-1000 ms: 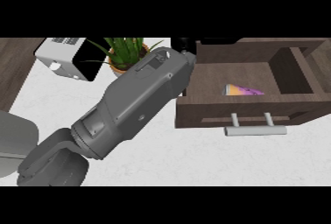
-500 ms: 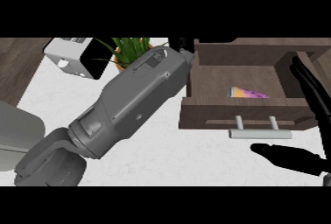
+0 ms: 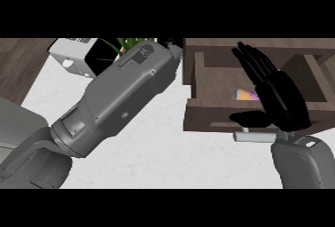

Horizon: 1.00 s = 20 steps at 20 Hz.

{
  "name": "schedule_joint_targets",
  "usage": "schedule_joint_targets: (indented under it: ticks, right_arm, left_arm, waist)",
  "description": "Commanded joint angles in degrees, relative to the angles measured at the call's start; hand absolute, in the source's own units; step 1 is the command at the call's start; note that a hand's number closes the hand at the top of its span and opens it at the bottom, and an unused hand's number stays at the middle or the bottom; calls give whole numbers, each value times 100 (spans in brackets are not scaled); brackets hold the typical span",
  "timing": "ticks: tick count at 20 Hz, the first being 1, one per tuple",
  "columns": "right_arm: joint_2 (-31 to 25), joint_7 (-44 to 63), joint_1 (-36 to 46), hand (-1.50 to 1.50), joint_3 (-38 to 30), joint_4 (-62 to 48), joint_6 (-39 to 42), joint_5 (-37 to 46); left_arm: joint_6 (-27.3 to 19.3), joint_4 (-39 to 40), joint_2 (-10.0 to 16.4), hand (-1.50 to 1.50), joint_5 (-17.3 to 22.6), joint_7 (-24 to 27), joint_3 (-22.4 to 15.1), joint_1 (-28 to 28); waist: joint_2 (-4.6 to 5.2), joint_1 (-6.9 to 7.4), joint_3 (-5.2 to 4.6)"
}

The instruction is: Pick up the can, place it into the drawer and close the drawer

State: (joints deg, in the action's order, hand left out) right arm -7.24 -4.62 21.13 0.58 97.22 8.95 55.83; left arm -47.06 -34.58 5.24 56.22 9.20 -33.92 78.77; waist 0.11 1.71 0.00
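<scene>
Drawer (image 3: 209, 119): one, open | right hand (image 3: 278, 95): one, fingers straight, over drawer | left hand (image 3: 172, 42): state unclear

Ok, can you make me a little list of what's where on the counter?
drawer: open, on the right
inside drawer: small orange and purple thing, maybe the can
right robot hand: open, fingers straight, over the drawer
handle: grey, on the drawer's front, just below the thumb
left forearm: reaching up beside the drawer
at the back: white and black box, green plant
</scene>
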Motion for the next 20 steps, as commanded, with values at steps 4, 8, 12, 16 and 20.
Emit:
schedule_joint_targets:
  ticks: [4,8,12,16,20]
  right_arm:
    - [101,109,662,-150,379,-1641,-793,1082]
    - [81,-30,1153,-150,82,-2817,-1319,1187]
    - [30,-332,1581,-150,-195,-4199,-2263,1363]
    - [168,-121,2028,-150,-186,-5007,-2775,1739]
    - [55,-275,2220,-150,-464,-5782,-3503,1779]
  left_arm:
    - [-340,-629,442,-150,-268,-659,-110,22]
    - [-79,-1113,892,-150,-369,-670,-68,-576]
    - [-71,-1306,1084,-150,-488,-765,-54,-696]
    - [-121,-1489,1024,-150,-615,-753,-31,-1055]
    - [-220,-1901,1387,-150,-683,-1147,-47,-931]
  waist:
    - [-31,28,2]
    - [-22,58,1]
    - [23,100,6]
    - [39,47,5]
    - [44,132,10]
